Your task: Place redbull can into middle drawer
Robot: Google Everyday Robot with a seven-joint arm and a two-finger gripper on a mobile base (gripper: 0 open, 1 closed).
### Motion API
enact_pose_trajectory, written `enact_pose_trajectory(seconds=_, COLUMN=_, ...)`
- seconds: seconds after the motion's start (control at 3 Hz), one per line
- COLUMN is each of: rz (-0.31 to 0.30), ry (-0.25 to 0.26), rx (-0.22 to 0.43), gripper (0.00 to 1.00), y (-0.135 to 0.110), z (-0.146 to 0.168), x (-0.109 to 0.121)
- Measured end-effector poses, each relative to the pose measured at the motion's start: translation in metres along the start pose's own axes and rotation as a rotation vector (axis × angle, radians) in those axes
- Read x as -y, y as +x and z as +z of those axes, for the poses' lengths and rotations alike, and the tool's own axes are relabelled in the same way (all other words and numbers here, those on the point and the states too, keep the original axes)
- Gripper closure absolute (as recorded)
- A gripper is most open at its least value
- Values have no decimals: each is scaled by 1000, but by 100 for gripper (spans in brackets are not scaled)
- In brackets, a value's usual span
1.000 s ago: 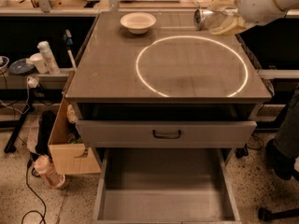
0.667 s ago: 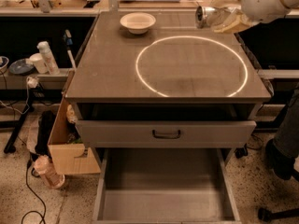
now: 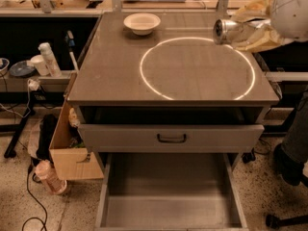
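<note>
A cluttered lab room surrounds a grey metal cabinet whose flat brown-grey tabletop (image 3: pixel 110 66) carries a bright white ring of light (image 3: pixel 141 70). Behind the ring's left side sits a white round bowl (image 3: pixel 142 22). Above the ring's right rear edge, clear of the tabletop, the robot's tan-padded two-finger hand (image 3: pixel 243 32) is closed around the small, creased silvery metal redbull can (image 3: pixel 225 31), which lies sideways with one round end facing left. In front of the ring and lower down, beneath a grey drawer front with a black handle (image 3: pixel 172 138), the wide grey metal middle drawer (image 3: pixel 168 208) stands pulled out. The redbull can looks light, thin-walled and already dented, so a hard squeeze would likely crush it further, and its smooth metal may slip. A moderate grip across the mid-body seems the best hold.
</note>
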State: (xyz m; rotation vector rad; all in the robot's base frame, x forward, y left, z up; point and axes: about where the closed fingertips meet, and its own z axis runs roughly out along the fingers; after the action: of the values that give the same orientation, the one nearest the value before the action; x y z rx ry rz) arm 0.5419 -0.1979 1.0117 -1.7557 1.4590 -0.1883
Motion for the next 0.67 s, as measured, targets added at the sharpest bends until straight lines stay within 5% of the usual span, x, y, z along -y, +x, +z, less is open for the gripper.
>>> enact_pose_trajectory(seconds=0.67, rz=48, ry=-91, rx=-28, gripper=100, y=-8, z=2, x=-59)
